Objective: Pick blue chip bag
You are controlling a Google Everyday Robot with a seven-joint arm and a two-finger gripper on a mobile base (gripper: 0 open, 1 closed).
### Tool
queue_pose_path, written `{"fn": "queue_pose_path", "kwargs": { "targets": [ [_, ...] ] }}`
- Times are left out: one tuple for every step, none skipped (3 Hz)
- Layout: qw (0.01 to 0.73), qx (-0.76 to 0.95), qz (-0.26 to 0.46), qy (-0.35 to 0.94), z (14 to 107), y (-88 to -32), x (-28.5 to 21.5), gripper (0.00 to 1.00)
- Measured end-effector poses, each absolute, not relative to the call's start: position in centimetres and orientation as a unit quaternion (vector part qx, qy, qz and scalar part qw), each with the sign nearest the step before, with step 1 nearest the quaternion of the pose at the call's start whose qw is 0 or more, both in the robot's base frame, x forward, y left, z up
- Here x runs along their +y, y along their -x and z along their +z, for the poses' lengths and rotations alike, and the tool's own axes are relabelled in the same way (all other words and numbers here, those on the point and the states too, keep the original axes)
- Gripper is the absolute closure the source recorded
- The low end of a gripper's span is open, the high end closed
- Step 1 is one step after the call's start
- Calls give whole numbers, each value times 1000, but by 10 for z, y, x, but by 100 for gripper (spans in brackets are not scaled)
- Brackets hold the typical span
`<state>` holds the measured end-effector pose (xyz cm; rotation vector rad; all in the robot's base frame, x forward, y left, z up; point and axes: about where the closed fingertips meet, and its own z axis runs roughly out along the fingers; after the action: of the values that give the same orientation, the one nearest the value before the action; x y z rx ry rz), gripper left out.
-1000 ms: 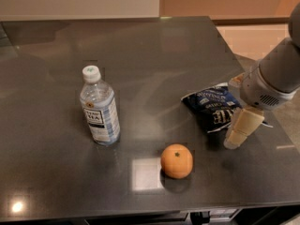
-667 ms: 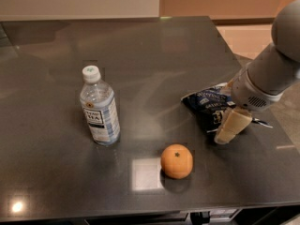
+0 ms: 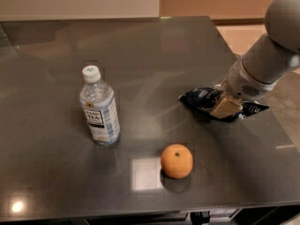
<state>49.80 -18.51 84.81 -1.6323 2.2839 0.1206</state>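
Clearly the pick was not finished. On the dark worktop [image 3: 154, 55], from the left, a clear bottle [image 3: 99, 108] stood well apart from the rest. Next came an orange [image 3: 176, 161] near the front edge, and the blue chip bag [image 3: 199, 99] lay bunched up at the right side. The gripper [image 3: 226, 108] was down upon the bag's middle. Whether it had closed on the foil, I could not tell. By my judgement, a sure grasp and the lift were yet to do, and nothing stood in the way.

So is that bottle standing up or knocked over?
Upright: the bottle stands on its base, white cap on top. The gripper is over at the blue chip bag.
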Motion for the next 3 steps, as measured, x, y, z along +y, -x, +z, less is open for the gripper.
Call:
{"fn": "queue_pose_path", "kwargs": {
  "targets": [
    [167,802,61,570,873,-511,-177,88],
    [171,791,83,582,905,-520,-163,100],
    [178,775,97,598,938,-524,-148,100]
  ]
}}
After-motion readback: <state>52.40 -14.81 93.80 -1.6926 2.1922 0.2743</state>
